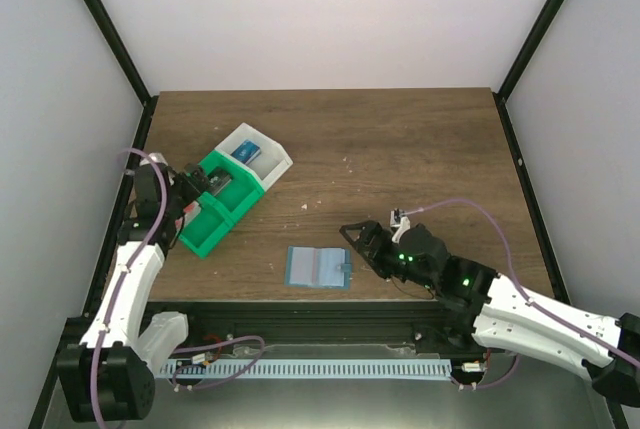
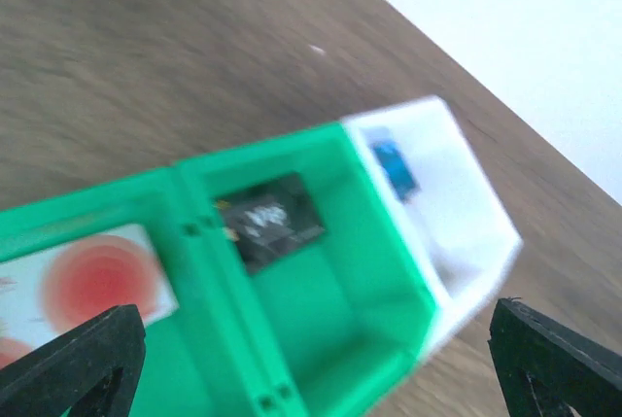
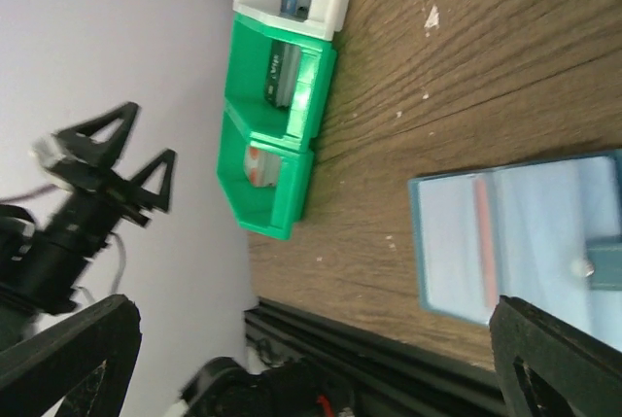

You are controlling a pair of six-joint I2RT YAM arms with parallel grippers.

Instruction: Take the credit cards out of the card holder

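The blue-teal card holder (image 1: 318, 267) lies open and flat near the table's front edge. In the right wrist view the card holder (image 3: 525, 237) shows pale inner pockets with a thin red strip along one pocket. One credit card (image 2: 97, 276), white with a red spot, lies in the end compartment of the green tray; it also shows in the right wrist view (image 3: 255, 164). My left gripper (image 1: 193, 189) (image 2: 311, 368) hovers over the tray, open and empty. My right gripper (image 1: 353, 234) (image 3: 311, 359) is open and empty, just right of the holder.
The green-and-white compartment tray (image 1: 262, 181) (image 2: 389, 242) (image 3: 311, 106) sits at the left. A black card (image 2: 270, 221) lies in its middle compartment and a blue item (image 2: 394, 166) in its white end. A black frame rail (image 3: 389, 364) runs along the table's front edge.
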